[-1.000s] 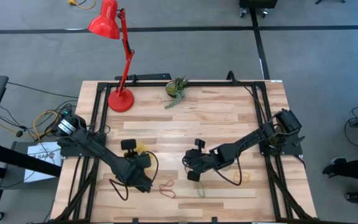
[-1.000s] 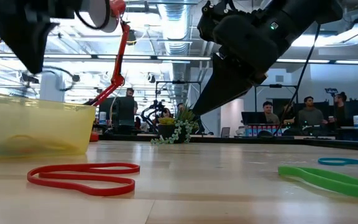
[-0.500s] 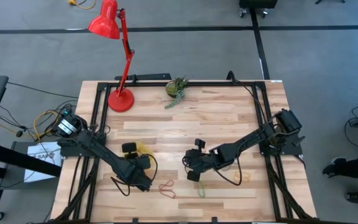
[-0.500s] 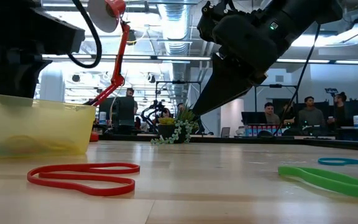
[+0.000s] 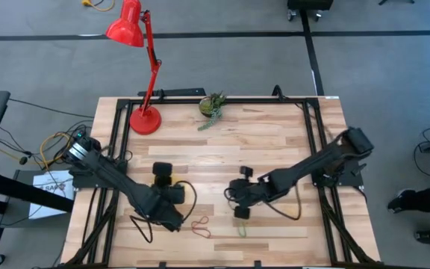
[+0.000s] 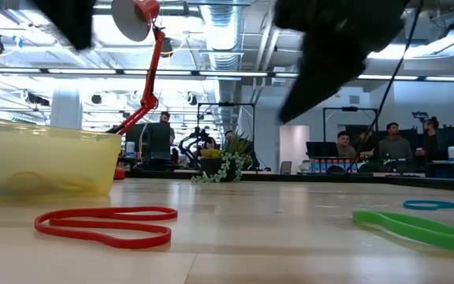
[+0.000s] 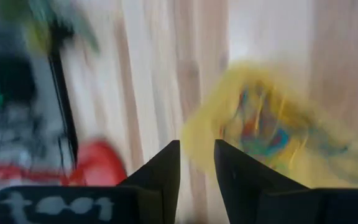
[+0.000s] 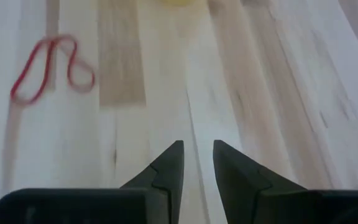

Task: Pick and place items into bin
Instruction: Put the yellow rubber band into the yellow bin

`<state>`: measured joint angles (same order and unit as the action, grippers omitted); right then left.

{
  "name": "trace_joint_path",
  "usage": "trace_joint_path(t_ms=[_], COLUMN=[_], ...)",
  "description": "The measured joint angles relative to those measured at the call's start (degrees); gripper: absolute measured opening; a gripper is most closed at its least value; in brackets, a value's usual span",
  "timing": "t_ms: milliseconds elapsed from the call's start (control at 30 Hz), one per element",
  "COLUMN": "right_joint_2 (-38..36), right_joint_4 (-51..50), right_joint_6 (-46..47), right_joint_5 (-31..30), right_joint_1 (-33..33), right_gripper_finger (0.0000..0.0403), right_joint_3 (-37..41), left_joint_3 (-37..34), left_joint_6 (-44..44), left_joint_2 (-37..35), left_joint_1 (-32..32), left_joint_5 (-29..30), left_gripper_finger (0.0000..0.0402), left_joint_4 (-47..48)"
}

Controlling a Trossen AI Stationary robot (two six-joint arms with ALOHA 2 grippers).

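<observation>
Grey floor (image 5: 364, 67) around wooden table (image 5: 260, 134). Beyond table: ceiling strip lights (image 6: 211, 72), seated people (image 6: 369, 146) at desks (far side). Red lamp (image 5: 129, 26) on table's far edge.

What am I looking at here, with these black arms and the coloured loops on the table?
Two robot arms work at a wooden table. One picture looks straight down, one looks level across the tabletop, and two come from cameras on the wrists. The left gripper hangs over a yellow bin that already holds coloured rubber bands. The right gripper hovers above bare wood. Both have their jaws apart and hold nothing. A red rubber band, a green one and a blue one lie loose. A red lamp and a small plant stand at the far edge.
</observation>
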<state>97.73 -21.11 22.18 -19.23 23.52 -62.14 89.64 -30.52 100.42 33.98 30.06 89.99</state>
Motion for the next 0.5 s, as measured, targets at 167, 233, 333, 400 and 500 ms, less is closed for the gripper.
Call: trace_joint_path(t_ms=[167, 233, 333, 400, 500], right_joint_2=[-9.6, -12.9, -17.0, -18.6, -19.3], right_joint_4=[-22.9, -29.8, -35.4, -35.0, -33.4], right_joint_6=[13.8, 19.0, 27.0, 33.2, 42.6], right_joint_5=[3.5, 4.3, 2.3, 2.2, 4.9], right_joint_1=[3.9, 7.0, 13.0, 17.1, 22.8], right_gripper_finger=[0.0082, 0.0082, 0.0082, 0.0082, 0.0082], right_joint_3=[-1.8, -1.4, 2.2, 5.7, 10.4], left_joint_3=[6.8, 6.9, 4.5, 0.4, -8.6], left_joint_6=[6.2, 4.0, -4.9, -10.8, -9.5], left_joint_2=[-7.4, -11.8, -18.6, -22.2, -26.3], left_joint_1=[0.1, 0.0, 0.0, 0.0, 0.0], left_joint_5=[3.0, 5.8, 12.8, 15.5, 17.6], left_gripper_finger=[0.0089, 0.0089, 0.0089, 0.0089, 0.0089], left_joint_4=[-0.1, -0.1, -0.9, -4.9, -19.7])
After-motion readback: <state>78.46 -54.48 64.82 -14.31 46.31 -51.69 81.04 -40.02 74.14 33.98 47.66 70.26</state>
